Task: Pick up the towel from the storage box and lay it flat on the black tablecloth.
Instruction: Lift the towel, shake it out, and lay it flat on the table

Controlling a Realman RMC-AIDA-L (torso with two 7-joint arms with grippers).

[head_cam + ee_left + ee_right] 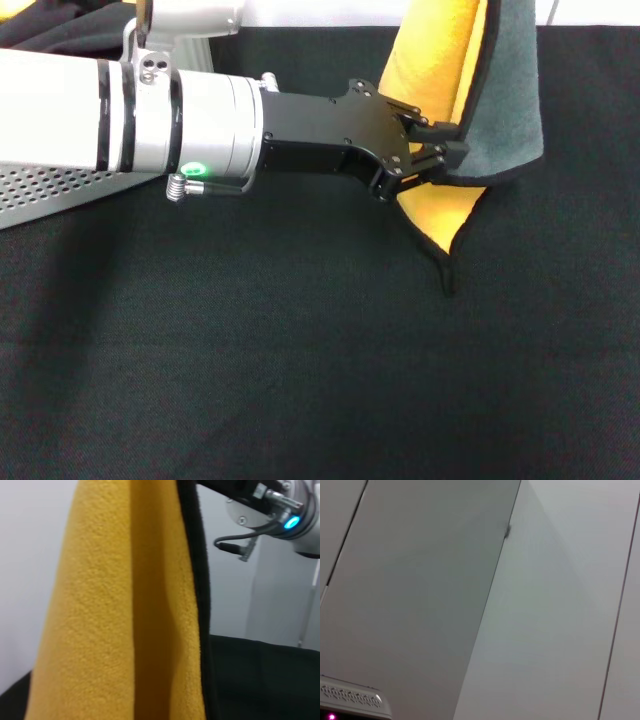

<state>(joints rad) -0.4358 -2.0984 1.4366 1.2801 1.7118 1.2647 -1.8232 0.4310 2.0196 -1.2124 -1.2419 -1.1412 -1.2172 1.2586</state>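
Above black tablecloth [300, 380], left tool [432, 150] reaches for hanging towel [435, 60] (yellow face inward).

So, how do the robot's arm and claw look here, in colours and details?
The left arm is a white cylinder with black bands, then a silver collar carrying a glowing green light and a small silver plug. Its claw, the left claw, is angular, matte black, with visible screws. In the left wrist view, another silver joint shows a blue light and a thin cable.

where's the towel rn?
In the head view the towel hangs at upper right, pinched by the right gripper above the black tablecloth, its lowest corner at the cloth; the storage box sits far left.
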